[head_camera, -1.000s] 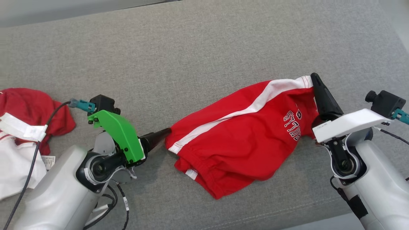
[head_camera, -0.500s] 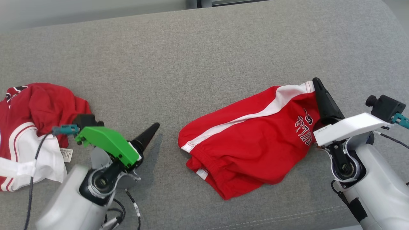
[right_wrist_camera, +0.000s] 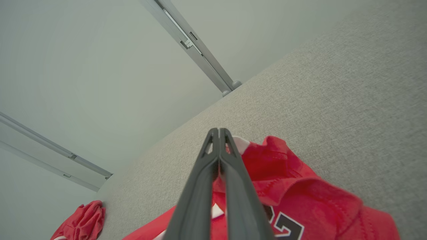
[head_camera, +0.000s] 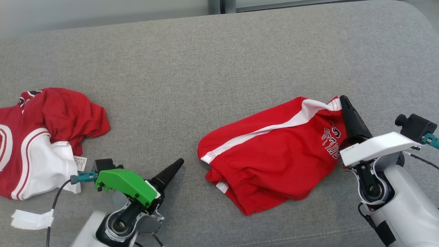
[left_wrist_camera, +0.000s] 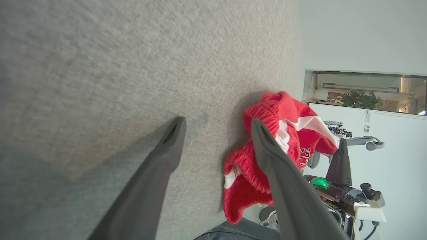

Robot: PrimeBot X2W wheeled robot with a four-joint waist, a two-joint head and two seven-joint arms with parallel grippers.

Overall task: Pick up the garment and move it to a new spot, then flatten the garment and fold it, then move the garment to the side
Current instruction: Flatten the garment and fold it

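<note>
Red shorts (head_camera: 274, 161) of soft jersey, with a white side stripe and dark lettering, are seen in the head view lying rumpled on the grey woven fabric surface (head_camera: 205, 68), right of centre. Their far right corner is pinched by the right gripper (head_camera: 344, 102), whose two dark fingers are pressed together on the white-edged hem. The left gripper (head_camera: 178, 163) is held near the shorts' left end, apart from them, with nothing in it. Well off to the left a crumpled red-and-white top (head_camera: 51, 130) is spread, with a white tape strip (head_camera: 31, 219) below it.

Over to the left wrist view: the left gripper (left_wrist_camera: 217, 125) is shown with its fingers spread wide and empty above the bare grey surface (left_wrist_camera: 100, 66). The red shorts (left_wrist_camera: 290, 113) are bunched up just past one finger.

And the right wrist view: the right gripper (right_wrist_camera: 218, 131) is seen closed tip to tip, the red shorts (right_wrist_camera: 300, 200) gathered against its fingers, the white hem corner touching one. The red-and-white top (right_wrist_camera: 83, 220) is glimpsed far off across the surface (right_wrist_camera: 333, 83).
</note>
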